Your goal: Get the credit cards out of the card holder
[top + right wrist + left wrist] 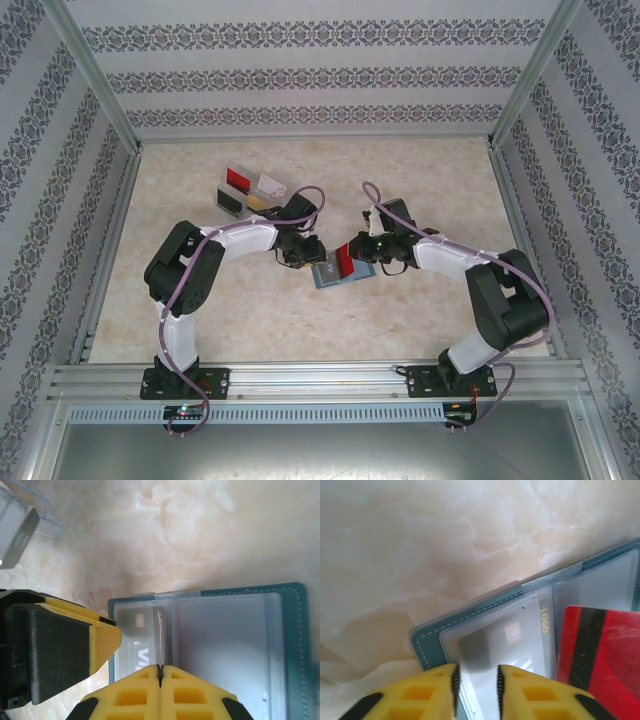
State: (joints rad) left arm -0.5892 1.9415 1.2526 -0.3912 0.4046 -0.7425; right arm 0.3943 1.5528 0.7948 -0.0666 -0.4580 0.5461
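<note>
**Operator:** What is my right claw holding?

**Spotter:** Your right claw (160,674) is clamped on the edge of the thin red plastic card with the dark stripe (600,655). That card stands up over the flat blue-grey bifold wallet (292,630), which lies open on the marbled beige counter (420,555) between your arms. I cannot tell if its lower edge has left the pocket.

**Operator:** And my left?

**Spotter:** Your left claw (477,682) has its fingers apart, low over the wallet's corner. I cannot tell if it is touching.

**Operator:** Which step is this?

**Spotter:** I judge you are drawing out the red card. Next, pin the soft wallet with your left and pull straight along the slot, or the wallet may lift too. The white card marked LOGO (520,635) waits in its clear pocket.
</note>
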